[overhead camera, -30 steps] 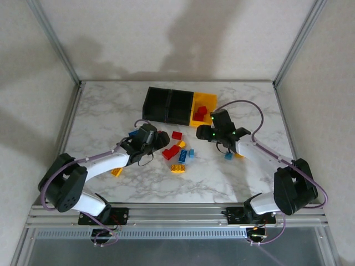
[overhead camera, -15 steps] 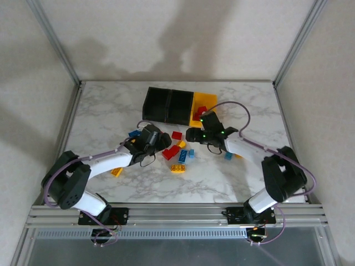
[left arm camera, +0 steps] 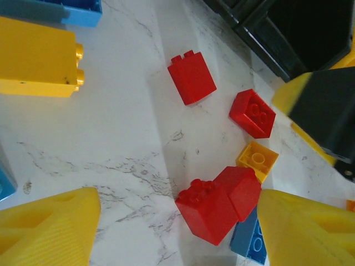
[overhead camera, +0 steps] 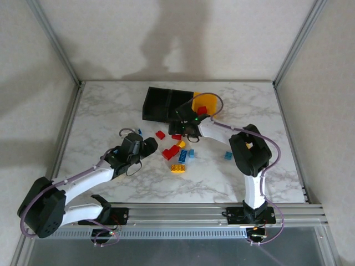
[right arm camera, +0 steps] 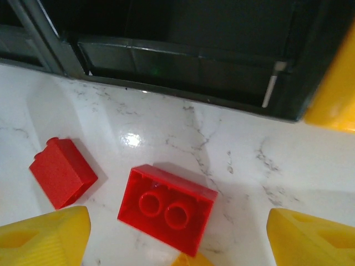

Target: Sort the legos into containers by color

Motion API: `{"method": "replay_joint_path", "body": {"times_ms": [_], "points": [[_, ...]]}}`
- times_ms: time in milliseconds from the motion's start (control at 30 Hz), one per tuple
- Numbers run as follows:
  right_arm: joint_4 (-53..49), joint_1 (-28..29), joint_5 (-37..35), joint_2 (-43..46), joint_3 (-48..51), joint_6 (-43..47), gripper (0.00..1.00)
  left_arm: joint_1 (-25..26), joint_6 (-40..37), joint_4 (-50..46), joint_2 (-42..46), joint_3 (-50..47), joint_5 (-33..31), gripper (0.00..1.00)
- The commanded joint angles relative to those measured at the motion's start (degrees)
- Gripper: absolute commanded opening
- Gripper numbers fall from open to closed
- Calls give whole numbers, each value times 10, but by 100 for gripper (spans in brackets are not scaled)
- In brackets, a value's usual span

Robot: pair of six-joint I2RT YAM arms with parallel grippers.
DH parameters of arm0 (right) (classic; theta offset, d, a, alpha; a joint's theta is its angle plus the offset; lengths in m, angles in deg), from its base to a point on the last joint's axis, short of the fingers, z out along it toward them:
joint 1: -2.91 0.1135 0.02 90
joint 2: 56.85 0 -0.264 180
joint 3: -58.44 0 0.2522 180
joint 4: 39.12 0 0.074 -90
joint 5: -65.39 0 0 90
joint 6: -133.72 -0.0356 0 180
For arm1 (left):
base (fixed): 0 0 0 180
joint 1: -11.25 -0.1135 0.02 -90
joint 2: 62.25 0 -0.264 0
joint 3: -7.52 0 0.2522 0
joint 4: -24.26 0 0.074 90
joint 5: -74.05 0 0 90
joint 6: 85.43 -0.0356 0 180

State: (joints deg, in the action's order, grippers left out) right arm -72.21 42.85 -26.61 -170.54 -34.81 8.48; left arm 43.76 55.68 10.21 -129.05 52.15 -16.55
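Plainly spread, left pincer (left arm camera: 177, 230) and right pincer (right arm camera: 177, 238) hang above red legos (right arm camera: 166, 208), fingertips (right arm camera: 47, 238) cropped

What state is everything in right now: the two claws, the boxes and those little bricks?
left gripper: open, empty.
right gripper: open, empty.
red brick: studs down on the table, between the right gripper's fingers, untouched.
yellow bin: upright, a red piece inside.
black bins: upright, insides too dark to judge.
red brick pair: touching each other, unsorted on the table.
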Motion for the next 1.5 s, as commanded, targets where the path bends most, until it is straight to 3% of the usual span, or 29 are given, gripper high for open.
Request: {"method": "replay_joint_path", "body": {"times_ms": [0,167,633,1167,1467], "points": [[-42,15,-18,-28,-37,-14,83,-8,-1,-12,14,-9,5,75],[-54,18,-15,-62,-69,-12,80,-12,-3,-4,10,-14,10,75],[-63,20,-27,-68,-61,-6,48,-15,-1,2,-2,-11,10,75],[-89,1,-78,55,-32,33,48,6,-8,40,-53,15,25,75],[-94,-89,-93,61,-71,60,48,40,-18,61,-118,80,32,75]]}}
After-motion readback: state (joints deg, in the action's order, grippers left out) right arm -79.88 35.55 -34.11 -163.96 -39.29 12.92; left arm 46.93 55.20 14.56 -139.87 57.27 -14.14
